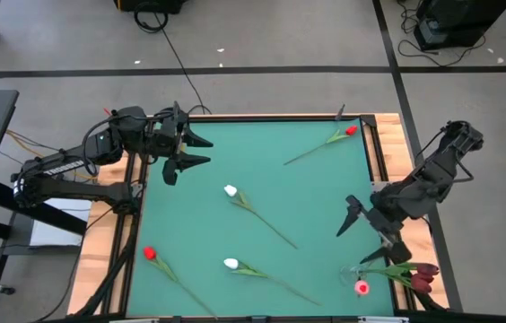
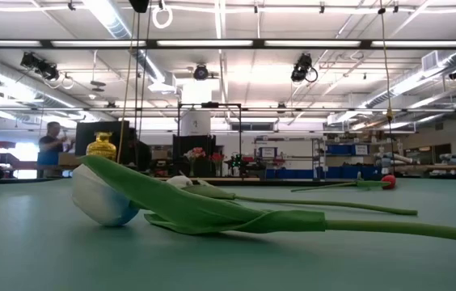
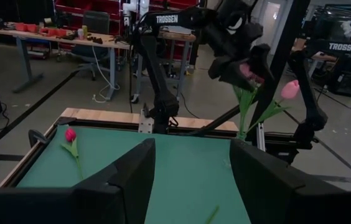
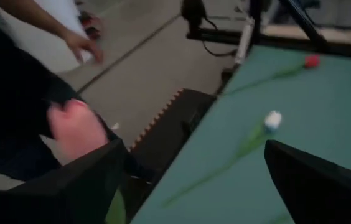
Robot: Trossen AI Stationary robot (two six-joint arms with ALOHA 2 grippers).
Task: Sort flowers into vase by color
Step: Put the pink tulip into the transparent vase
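Four tulips lie flat on the green mat: a red one [image 1: 352, 130] at the far right, a white one [image 1: 231, 191] in the middle, a white one [image 1: 231, 264] near the front, also seen close up as the white tulip [image 2: 103, 198], and a red one [image 1: 149, 254] near the left. A pink tulip [image 1: 361, 287] and maroon tulips [image 1: 423, 274] stand in a clear vase [image 1: 352, 274] at the near right corner. My right gripper [image 1: 370, 247] hovers open just above them, with the pink head [image 4: 73, 130] beside one finger. My left gripper [image 1: 195, 151] waits open at the far left corner.
Wooden rails [image 1: 383, 152] frame the mat on the left and right. A person's hand [image 4: 79, 43] shows over the floor beyond the table's near side, and another person [image 2: 50, 145] stands far back in the room. Open mat lies between the scattered stems.
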